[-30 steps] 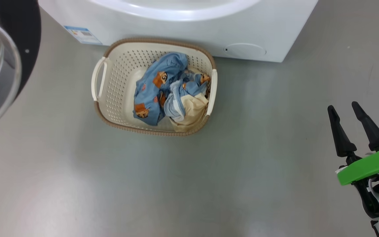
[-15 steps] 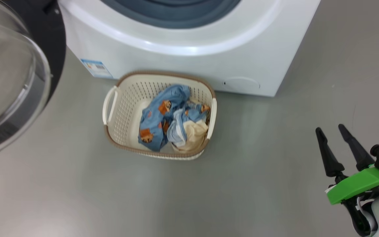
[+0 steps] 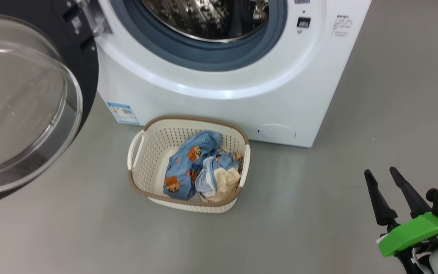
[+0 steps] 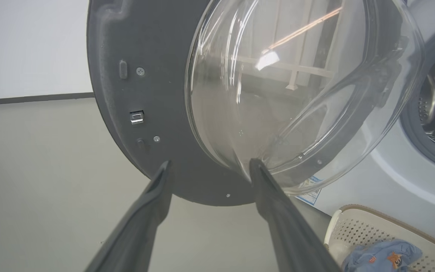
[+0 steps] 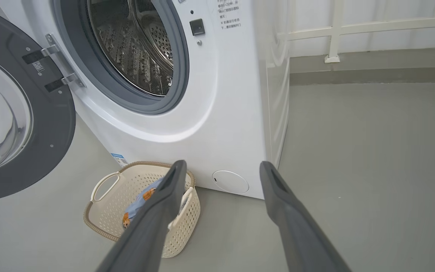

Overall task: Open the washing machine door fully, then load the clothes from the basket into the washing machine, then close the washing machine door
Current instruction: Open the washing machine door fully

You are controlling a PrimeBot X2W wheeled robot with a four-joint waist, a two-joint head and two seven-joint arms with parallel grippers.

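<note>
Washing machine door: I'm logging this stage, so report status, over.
Left gripper open, empty, near the washing machine door. Right gripper open, empty. Door swung wide; clothes in the basket. Nothing blocking the drum.

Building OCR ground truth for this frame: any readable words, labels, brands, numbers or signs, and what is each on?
Nothing can be quoted; no brand or number is legible.
Blue label sticker, low on the washing machine front: print too small to read.
Dark printed lines, right of the drum opening: too blurred to read.
Small sticker, on the washing machine door by the hinge: too small to read.
</note>
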